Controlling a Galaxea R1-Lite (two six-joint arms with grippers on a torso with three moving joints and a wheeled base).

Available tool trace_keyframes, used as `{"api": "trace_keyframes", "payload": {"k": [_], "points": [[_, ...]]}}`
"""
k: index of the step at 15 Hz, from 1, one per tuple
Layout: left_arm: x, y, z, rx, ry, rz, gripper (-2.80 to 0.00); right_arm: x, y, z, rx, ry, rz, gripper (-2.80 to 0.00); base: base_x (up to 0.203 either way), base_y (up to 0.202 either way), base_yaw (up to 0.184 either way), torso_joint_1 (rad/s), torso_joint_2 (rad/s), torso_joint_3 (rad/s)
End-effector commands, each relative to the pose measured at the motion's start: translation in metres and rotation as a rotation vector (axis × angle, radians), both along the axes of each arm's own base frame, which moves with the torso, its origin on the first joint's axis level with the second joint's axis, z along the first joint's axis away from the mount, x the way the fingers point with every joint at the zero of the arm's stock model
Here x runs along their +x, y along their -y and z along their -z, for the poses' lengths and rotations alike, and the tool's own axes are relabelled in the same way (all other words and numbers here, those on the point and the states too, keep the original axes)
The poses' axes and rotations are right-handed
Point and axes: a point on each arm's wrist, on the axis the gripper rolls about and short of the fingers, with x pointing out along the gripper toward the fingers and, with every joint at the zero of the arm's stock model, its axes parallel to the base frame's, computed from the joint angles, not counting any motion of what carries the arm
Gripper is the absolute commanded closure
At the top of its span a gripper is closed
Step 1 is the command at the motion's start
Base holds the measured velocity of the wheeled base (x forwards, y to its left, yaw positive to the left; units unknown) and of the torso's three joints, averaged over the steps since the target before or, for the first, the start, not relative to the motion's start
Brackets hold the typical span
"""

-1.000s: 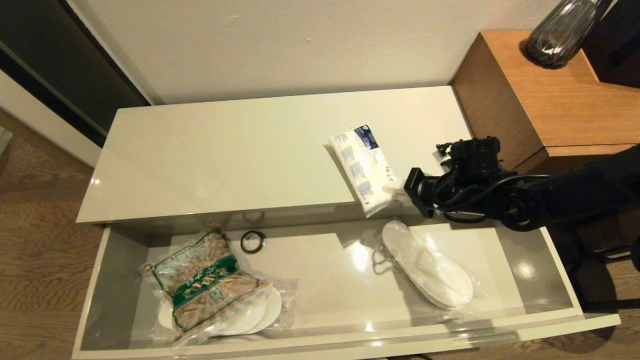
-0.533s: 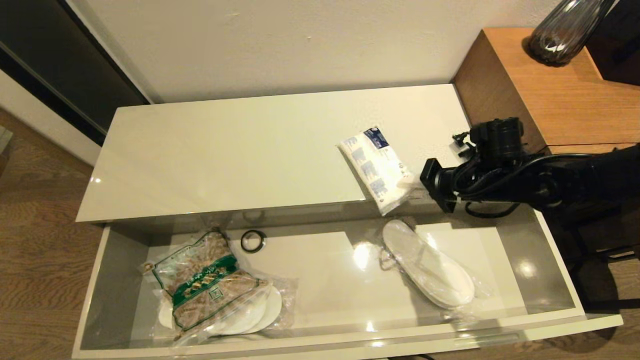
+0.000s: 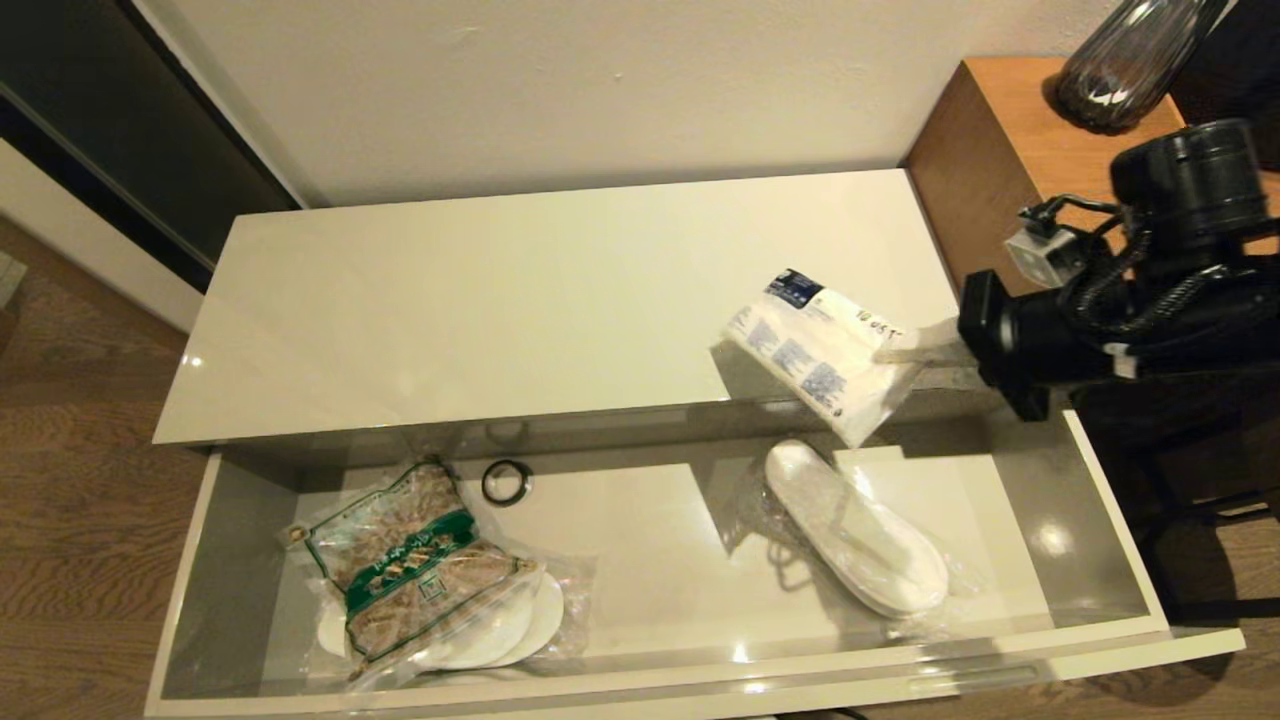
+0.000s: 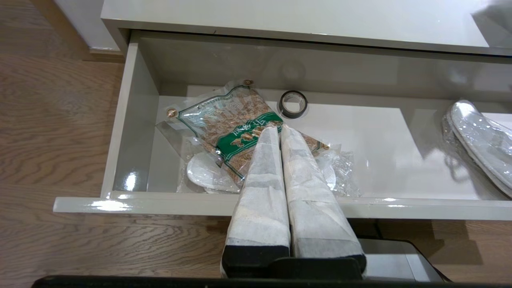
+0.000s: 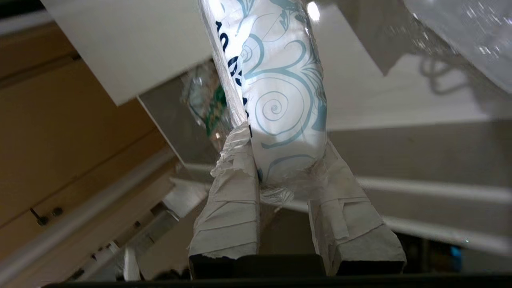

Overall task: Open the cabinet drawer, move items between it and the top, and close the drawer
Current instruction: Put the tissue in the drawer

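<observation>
Drawer (image 3: pixel 190 600) fully pulled out below the top (image 3: pixel 520 300); we are in the transfer step, one item mid-carry.

Far left of the drawer: crinkly bag (image 3: pixel 415 570) with green band and brown contents, lying over a pair of wrapped slippers (image 3: pixel 530 625). There is print on the green band, but we cannot read it. Small black ring (image 3: pixel 506 483) sits just beside the bag's back corner, near the drawer's rear wall. We note the left claw (image 4: pixel 280 134) only in its own wrist view: fingers pressed together, empty, hanging in front of the drawer and pointing toward the bag.

Right of centre in the drawer: second pair of slippers in clear plastic (image 3: pixel 855 530), lying diagonally on the floor of the drawer.

Above them, the white packet (image 3: pixel 820 355) hangs tilted in the air over the top's front edge and the drawer's rear right part. Right claw (image 3: pixel 925 345) is clamped on the packet's end; its wrist view shows both taped fingers (image 5: pixel 228 208) pinching the wrapper seam. Dark blue label at the far end, light blue panels and swirl pattern along the body, and a handwritten mark near the held end, possibly "10 UST", though we are not sure.

Our judgement: the packet is travelling from top to drawer. The next move calls for lowering it onto the right-hand slipper pair, clear of the rear wall, before releasing.
</observation>
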Motion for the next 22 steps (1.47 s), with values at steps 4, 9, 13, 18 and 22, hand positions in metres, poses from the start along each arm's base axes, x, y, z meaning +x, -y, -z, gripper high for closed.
{"api": "trace_keyframes", "payload": {"k": [4, 9, 13, 18, 22], "points": [[0.0, 0.0, 0.0, -0.001, 0.0, -0.001, 0.0, -0.091, 0.026, 0.01, -0.124, -0.073, -0.014, 0.0, 0.0, 0.0, 0.0, 0.0, 0.0, 0.0], [0.0, 0.0, 0.0, -0.001, 0.0, 0.0, 0.0, -0.092, 0.026, 0.049, -0.171, -0.149, -0.038, 0.0, 0.0, 0.0, 0.0, 0.0, 0.0, 0.0], [0.0, 0.0, 0.0, -0.001, 0.0, 0.0, 0.0, -0.062, 0.018, 0.086, -0.179, -0.207, -0.042, 0.0, 0.0, 0.0, 0.0, 0.0, 0.0, 0.0], [0.0, 0.0, 0.0, -0.001, 0.0, 0.0, 0.0, -0.02, 0.005, 0.144, -0.162, -0.337, -0.103, 0.0, 0.0, 0.0, 0.0, 0.0, 0.0, 0.0], [0.0, 0.0, 0.0, -0.001, 0.0, -0.001, 0.0, 0.014, -0.006, 0.174, -0.108, -0.291, -0.134, 0.0, 0.0, 0.0, 0.0, 0.0, 0.0, 0.0]]}}
